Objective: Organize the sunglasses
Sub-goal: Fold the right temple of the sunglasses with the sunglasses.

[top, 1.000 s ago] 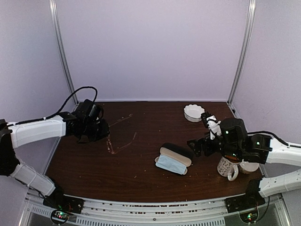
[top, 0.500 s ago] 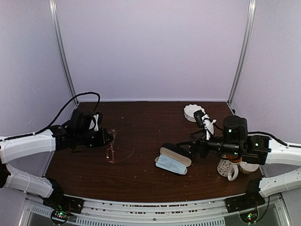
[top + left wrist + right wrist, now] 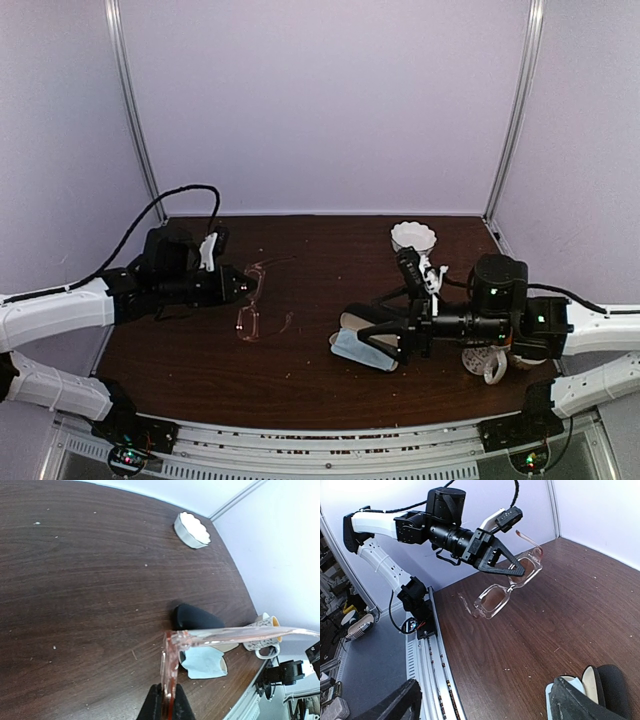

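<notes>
Dark brown wood-grain desk (image 3: 75,580); translucent pink-copper sunglasses (image 3: 492,600); black case (image 3: 195,617) with cream lining; pale blue cloth (image 3: 202,662); white bowl (image 3: 191,530); white mug (image 3: 260,639) with dark printed pattern; pale lilac walls (image 3: 320,100).

Lab test booth: plain wall panels (image 3: 320,100), alu posts (image 3: 135,110), dark wood table (image 3: 320,270).

Cut off and covered

In the left wrist view one temple of the sunglasses (image 3: 172,645) runs off the right edge, and the left gripper (image 3: 166,706) shows only its fingertips (the bottom edge takes the rest). From above, the right arm (image 3: 520,318) hides most of the mug (image 3: 487,362). The right wrist view crops the case (image 3: 614,685) at its corner.
</notes>
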Tool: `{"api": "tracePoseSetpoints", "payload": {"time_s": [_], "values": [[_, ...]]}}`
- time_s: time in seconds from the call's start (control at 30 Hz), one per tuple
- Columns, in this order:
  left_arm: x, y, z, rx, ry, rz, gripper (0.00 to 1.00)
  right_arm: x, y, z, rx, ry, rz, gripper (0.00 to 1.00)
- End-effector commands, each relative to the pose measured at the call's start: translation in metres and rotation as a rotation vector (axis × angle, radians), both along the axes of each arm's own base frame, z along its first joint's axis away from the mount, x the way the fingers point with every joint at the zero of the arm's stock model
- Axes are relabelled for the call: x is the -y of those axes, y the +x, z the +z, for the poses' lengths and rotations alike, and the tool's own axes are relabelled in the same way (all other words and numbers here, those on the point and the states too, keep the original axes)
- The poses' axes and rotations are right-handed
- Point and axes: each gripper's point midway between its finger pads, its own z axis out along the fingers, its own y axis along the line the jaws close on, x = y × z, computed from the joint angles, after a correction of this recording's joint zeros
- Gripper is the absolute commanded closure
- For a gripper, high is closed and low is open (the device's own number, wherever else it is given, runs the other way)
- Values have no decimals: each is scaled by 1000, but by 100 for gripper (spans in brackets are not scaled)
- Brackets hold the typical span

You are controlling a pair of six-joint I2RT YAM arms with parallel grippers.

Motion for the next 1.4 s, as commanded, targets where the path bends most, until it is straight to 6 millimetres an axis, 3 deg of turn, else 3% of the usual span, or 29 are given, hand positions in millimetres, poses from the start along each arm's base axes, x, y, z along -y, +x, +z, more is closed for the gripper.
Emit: {"api": "tracePoseSetpoints", "payload": {"time_s": [0.0,0.43,0.7,1.0,1.37], "values": [[15,-4,38,89,-107,-62,100,-11,-16,12,61,45,89,11],[39,-12,75,131,-199,-156,100,-33,-49,21,106,98,264,21],[50,-11,90,130,-235,-157,100,-60,-68,19,106,63,377,28],[64,-14,90,123,-241,-174,100,-89,-80,31,110,98,449,28],[70,-22,91,143,-233,-208,100,-110,-78,34,116,107,478,28]]}}
